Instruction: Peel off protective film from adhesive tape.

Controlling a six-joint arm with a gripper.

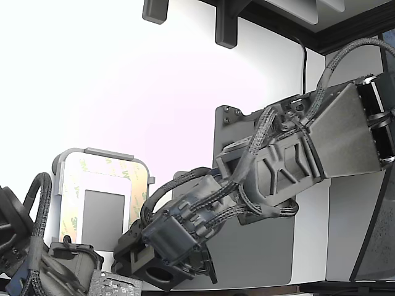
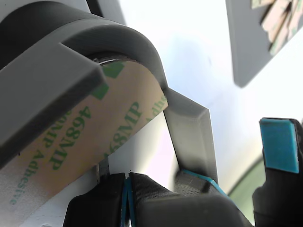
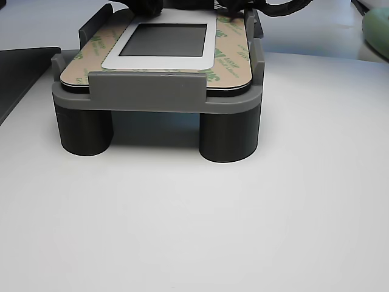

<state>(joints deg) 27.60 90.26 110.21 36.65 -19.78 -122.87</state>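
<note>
Starting at the exterior view's left, your grey fixture (image 1: 62,169) cradled the part on raised walls, presumably so the adhesive tape (image 3: 234,58) framing the grey square lay flat and reachable. The protective film (image 2: 90,137) was on the tape, unpeeled as far as you could see. Further right, the gripper (image 2: 127,182) sat at the film's corner, its blue-padded tips pressed nearly together; whether they pinched the liner's edge, I cannot tell.
</note>
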